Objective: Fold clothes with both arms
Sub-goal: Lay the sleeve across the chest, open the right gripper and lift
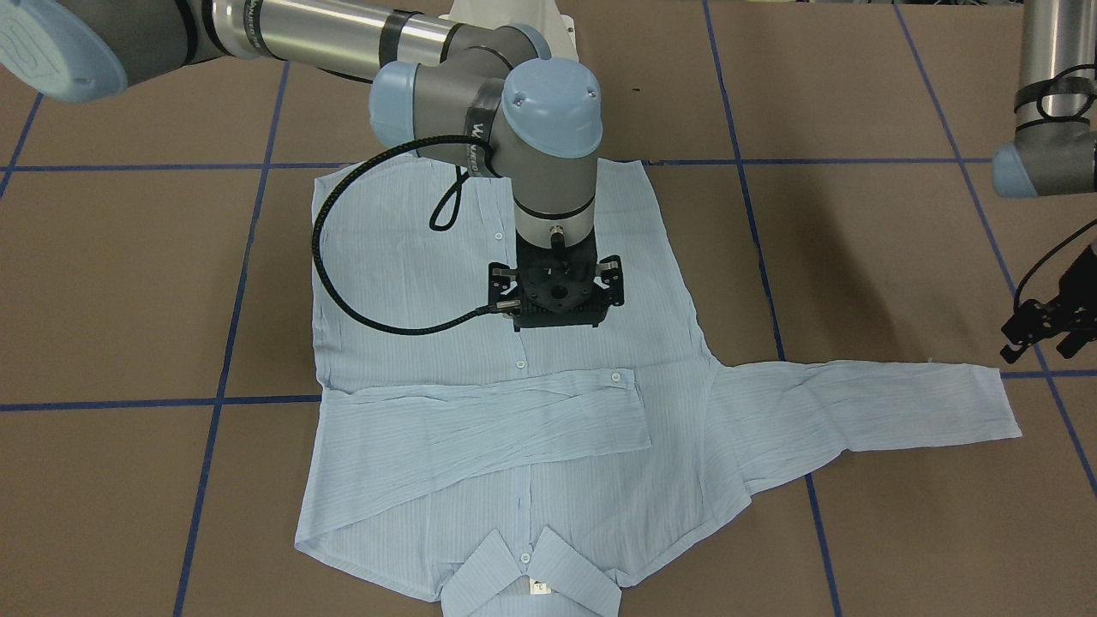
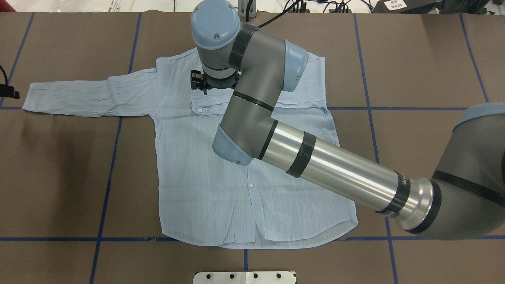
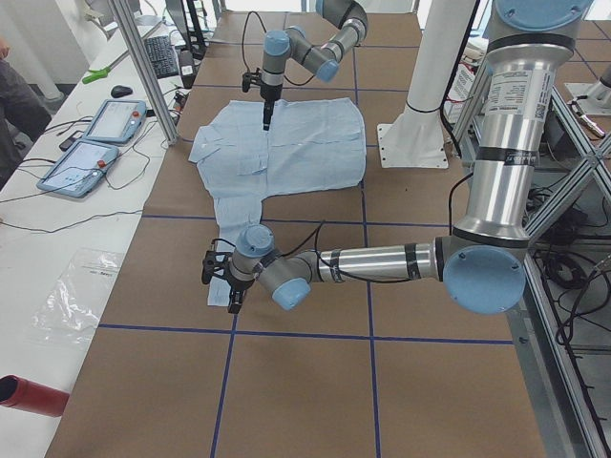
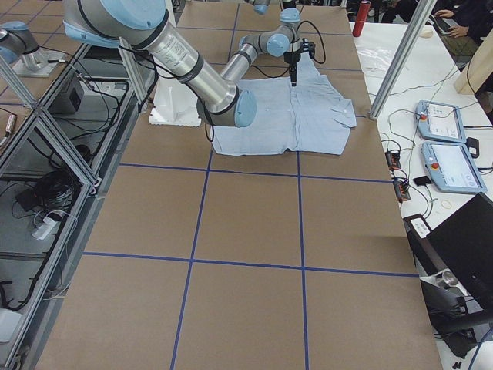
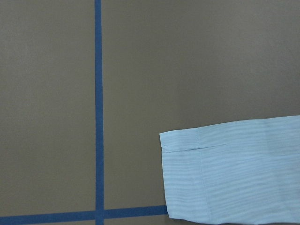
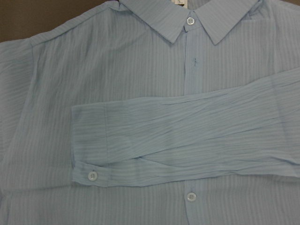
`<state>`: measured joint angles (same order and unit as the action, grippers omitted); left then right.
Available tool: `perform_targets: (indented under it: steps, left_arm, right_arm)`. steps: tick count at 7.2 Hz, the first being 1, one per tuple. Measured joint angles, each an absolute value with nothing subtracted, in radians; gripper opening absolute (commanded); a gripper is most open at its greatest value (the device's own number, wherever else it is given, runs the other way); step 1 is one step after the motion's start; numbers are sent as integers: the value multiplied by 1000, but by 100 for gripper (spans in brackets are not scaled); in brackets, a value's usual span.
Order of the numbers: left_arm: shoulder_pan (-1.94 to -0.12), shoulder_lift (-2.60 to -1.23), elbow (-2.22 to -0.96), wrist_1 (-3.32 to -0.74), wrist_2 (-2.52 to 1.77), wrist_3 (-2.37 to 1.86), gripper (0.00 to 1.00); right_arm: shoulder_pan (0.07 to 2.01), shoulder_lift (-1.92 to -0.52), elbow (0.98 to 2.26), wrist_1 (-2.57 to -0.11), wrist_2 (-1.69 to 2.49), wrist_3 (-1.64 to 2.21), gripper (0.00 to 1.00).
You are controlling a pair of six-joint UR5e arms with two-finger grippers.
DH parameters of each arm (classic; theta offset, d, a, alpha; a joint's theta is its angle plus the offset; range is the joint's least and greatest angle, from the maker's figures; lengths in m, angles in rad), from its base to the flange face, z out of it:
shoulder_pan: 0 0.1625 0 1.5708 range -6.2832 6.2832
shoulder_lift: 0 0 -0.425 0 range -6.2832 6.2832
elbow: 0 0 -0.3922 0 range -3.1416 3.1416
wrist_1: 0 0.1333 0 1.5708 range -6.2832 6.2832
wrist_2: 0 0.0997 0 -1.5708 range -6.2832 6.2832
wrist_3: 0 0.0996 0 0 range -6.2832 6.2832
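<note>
right end effector over thin, finely striped shirt chest; left end effector near flat cuff; openings: both wide.

Hidden and cut-off parts at the shirt

From overhead the right arm covers the collar and most of the folded sleeve of the shirt. The fingers of the right gripper are hidden under its own body. The left gripper is partly cut by the picture's edge, so neither one's opening can be told from overhead.
</note>
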<state>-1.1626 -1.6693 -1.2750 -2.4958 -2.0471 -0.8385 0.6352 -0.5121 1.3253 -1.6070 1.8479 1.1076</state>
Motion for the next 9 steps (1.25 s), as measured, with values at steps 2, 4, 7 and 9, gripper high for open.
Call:
perform_targets:
  steps: [2, 4, 7, 9]
  left_arm:
    - [-1110, -1669, -1267, -2508, -1990, -894, 70]
    - [-1089, -1669, -1258, -2508, -1972, -898, 64]
    - [-1085, -1678, -1231, -2509, -1969, -894, 58]
    - [-1085, -1692, -1208, -2508, -1968, -893, 53]
  right_arm:
    - [689, -644, 1480, -1665, 1900, 983, 99]
    - [728, -725, 1551, -1674, 1936, 889, 99]
    - [734, -739, 1562, -1675, 1939, 872, 99]
    - [734, -739, 1562, -1674, 1939, 871, 99]
